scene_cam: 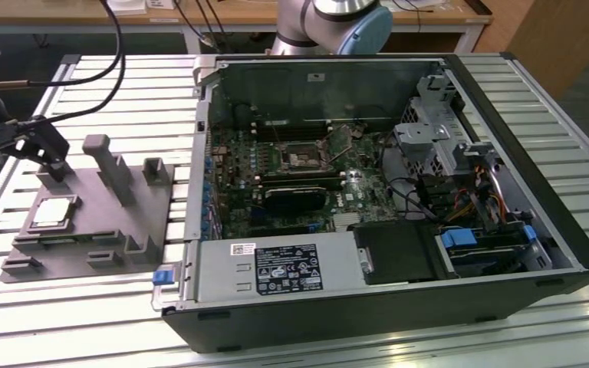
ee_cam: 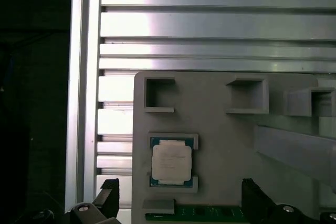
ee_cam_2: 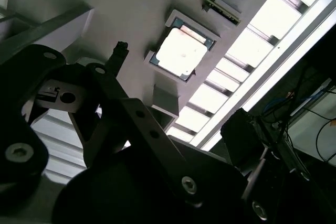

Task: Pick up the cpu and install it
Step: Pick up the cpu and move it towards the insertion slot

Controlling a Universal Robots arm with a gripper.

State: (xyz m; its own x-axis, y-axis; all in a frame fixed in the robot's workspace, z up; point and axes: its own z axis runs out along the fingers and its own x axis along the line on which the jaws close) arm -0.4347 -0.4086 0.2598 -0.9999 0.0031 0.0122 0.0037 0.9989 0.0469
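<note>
The cpu [scene_cam: 54, 213], a small square chip with a shiny silver top, lies flat in a recess of the grey fixture block [scene_cam: 90, 230] at the exterior view's left. Both wrist views show the cpu [ee_cam: 171, 162] [ee_cam_2: 181, 52] seated in that recess. My gripper [scene_cam: 47, 157] hovers above the far end of the fixture, a short way from the chip. The gripper [ee_cam: 181, 203] is open, its black fingers [ee_cam: 107, 198] spread wide with nothing between them. The motherboard socket [scene_cam: 305, 159] sits inside the open computer case [scene_cam: 376, 307].
Upright grey posts [scene_cam: 105, 165] rise from the fixture close to the gripper. A green memory stick's edge [ee_cam: 194, 214] lies in the fixture beside the cpu. Black cables [scene_cam: 110, 46] run above the slatted metal table [scene_cam: 70, 322]. Drive bays and wiring fill the case's right side.
</note>
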